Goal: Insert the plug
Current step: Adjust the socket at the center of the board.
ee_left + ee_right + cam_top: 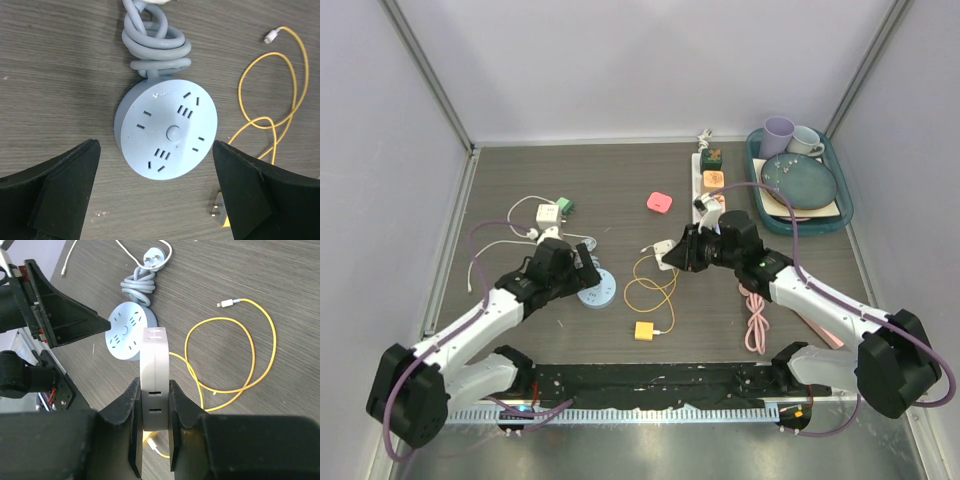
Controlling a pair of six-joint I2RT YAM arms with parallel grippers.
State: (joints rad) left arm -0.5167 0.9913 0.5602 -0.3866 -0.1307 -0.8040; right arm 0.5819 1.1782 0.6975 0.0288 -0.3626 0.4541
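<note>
Clamping flat white plug [152, 352], right gripper [152, 387]; left gripper [155, 145] spread above round blue socket [172, 112].

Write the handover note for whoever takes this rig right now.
Left end effector: open, hovering above the round blue socket block, not touching it.
Right end effector: shut on the white plug, held apart from the socket block.
Done: plug grasped.
Left: carry the plug over to the socket block, line it up and push it in. Its prongs are not visible, so check orientation first.
</note>
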